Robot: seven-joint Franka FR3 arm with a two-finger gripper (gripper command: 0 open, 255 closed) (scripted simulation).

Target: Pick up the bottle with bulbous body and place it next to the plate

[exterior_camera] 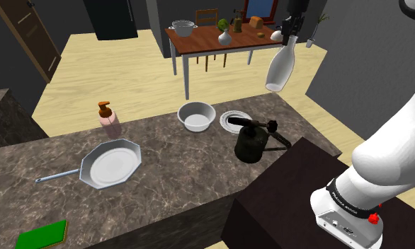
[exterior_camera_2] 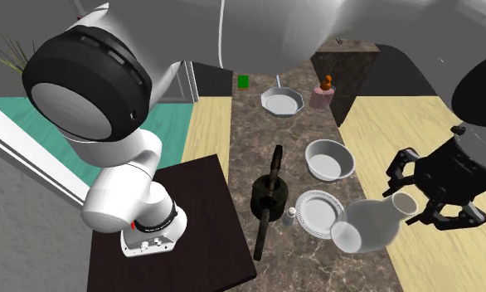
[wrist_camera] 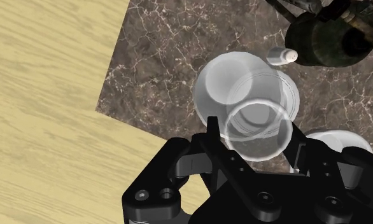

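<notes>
Veined stone counter (exterior_camera: 178, 159), pale bulbous bottle (exterior_camera: 280, 65)

**Dark marble counter, seven items on it**

The counter (exterior_camera: 178, 173) is dark veined stone over a light wood floor. Going by the shoulder view:

- A green pad (exterior_camera: 42, 235) lies at the near left corner.
- A grey eight-sided pan (exterior_camera: 114, 163) sits left of middle, handle pointing left.
- A pink soap dispenser (exterior_camera: 109, 119) with an orange pump stands upright behind the pan.
- A grey bowl (exterior_camera: 196, 115) sits near the far edge.
- A white plate (exterior_camera_2: 313, 207) lies just right of the bowl.
- A dark green watering can (exterior_camera: 252, 143) stands beside the plate.
- A small white shaker (exterior_camera_2: 291, 215) stands between the can and the plate.
</notes>
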